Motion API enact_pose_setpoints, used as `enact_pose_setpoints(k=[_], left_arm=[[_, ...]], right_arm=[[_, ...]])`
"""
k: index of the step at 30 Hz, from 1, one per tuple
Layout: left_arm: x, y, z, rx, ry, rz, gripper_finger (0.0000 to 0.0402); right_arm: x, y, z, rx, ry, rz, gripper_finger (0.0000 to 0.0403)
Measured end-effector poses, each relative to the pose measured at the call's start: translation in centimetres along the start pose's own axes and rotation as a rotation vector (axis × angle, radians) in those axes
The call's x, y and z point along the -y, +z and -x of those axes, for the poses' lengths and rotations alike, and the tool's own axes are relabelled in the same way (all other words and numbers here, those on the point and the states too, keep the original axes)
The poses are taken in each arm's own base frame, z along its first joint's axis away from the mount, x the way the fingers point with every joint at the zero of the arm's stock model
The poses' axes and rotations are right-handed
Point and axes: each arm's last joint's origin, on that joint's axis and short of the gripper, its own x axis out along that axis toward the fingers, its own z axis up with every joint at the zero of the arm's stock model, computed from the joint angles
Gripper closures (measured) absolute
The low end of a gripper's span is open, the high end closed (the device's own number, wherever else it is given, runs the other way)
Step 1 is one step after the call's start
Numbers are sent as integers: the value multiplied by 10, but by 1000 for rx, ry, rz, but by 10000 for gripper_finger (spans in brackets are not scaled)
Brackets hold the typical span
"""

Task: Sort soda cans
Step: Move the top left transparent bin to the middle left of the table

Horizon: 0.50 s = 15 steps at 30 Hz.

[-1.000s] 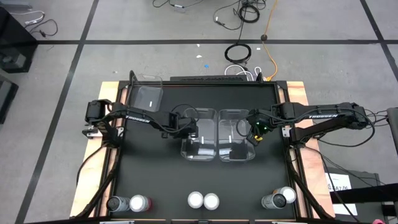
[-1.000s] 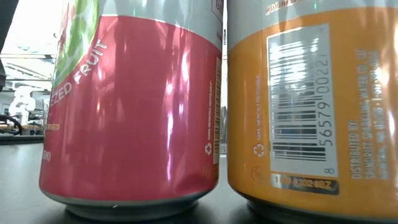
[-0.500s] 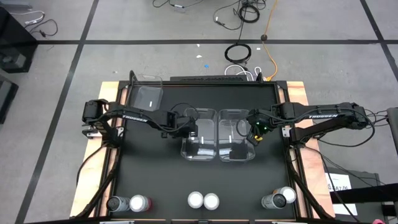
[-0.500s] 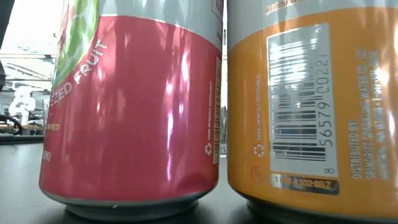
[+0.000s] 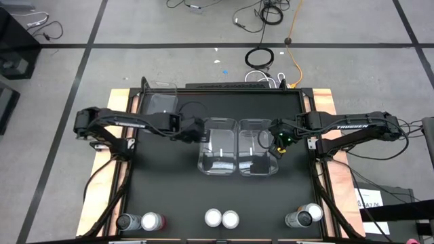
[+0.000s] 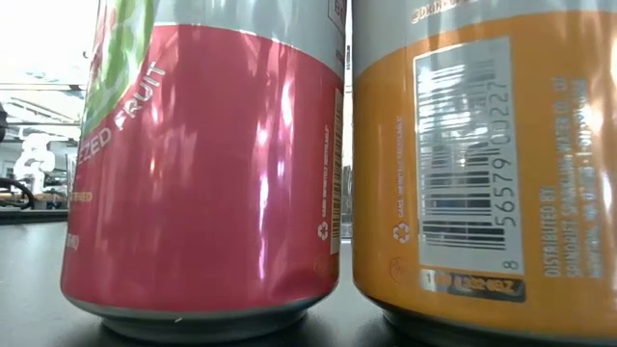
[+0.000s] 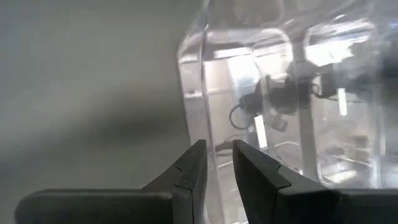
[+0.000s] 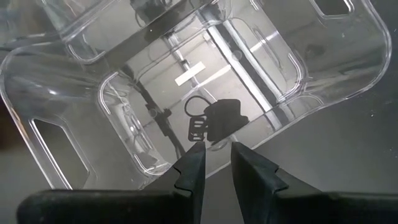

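Six soda cans stand upright on their bases along the table's near edge: a dark one (image 5: pixel 125 221) beside a pink-red one (image 5: pixel 151 221), a middle pair (image 5: pixel 222 218), and a right pair (image 5: pixel 304 217). The low view shows a pink-red can (image 6: pixel 202 164) and an orange can (image 6: pixel 482 164) close up. My left gripper (image 5: pixel 196 132) (image 7: pixel 219 155) hangs just left of the left clear bin (image 5: pixel 218 152), narrowly open and empty. My right gripper (image 5: pixel 279 140) (image 8: pixel 217 152) hovers above the right clear bin (image 5: pixel 259 152), narrowly open and empty.
The two clear bins stand side by side at the table's middle, their walls (image 7: pixel 199 81) (image 8: pixel 348 74) close under both grippers. A third clear bin (image 5: pixel 161 105) sits at the far left. Black tabletop lies bare between the bins and the cans.
My left gripper has risen off the left bin's left wall. The bin stays where it was.
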Motion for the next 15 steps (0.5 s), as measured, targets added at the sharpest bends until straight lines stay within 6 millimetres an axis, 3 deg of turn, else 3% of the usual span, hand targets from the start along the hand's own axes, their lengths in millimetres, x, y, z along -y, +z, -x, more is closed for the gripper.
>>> enact_pose_setpoints(k=[7,15], left_arm=[[-18,28,29,42,-12,-62,314],[-64,66,59,46,103,-80,314]], right_arm=[[0,0,0,1,0,-60,332],[-1,1,0,9,7,-155,332]])
